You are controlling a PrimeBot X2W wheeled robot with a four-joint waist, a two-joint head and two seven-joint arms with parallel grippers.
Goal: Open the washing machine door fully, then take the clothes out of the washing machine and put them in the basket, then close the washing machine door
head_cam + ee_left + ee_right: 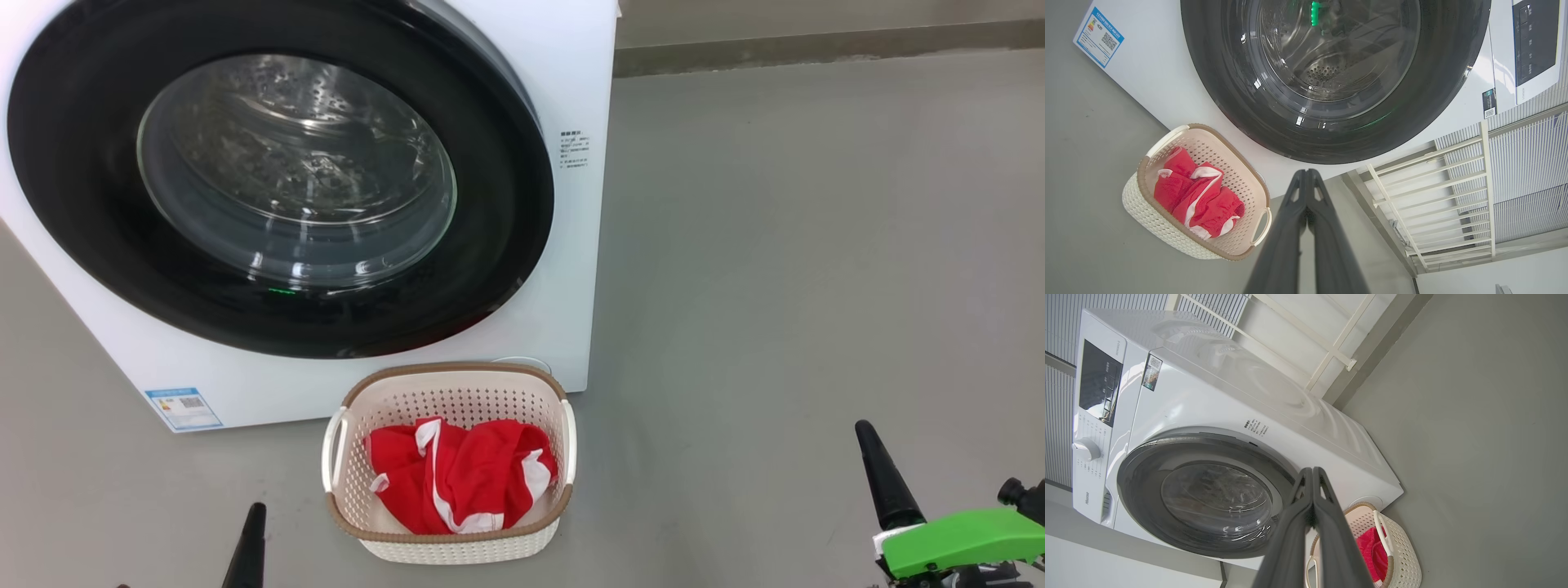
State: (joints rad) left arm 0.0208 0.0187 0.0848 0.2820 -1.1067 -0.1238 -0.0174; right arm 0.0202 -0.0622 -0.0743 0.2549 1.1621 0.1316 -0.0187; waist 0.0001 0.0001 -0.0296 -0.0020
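On the grey floor ahead of me: the basket is sitting at 6 o'clock from the washing machine door, just beside the washing machine.
Clothes: the red-and-white clothes are lying bunched inside the basket, below its brown rim.
Door: it is lying against the machine's front and looking shut. I am judging the task nearly or wholly finished, though I cannot tell whether the latch is catching.
Left gripper: my fingers are pressing together, holding nothing, hovering at 8 o'clock from the basket.
Right gripper: my fingers are likewise meeting, empty, hovering at 3 o'clock, well apart from the basket.
Risk: an unlatched door may be swinging back out, and a careless arm sweep may be knocking the light basket and spilling the clothes.
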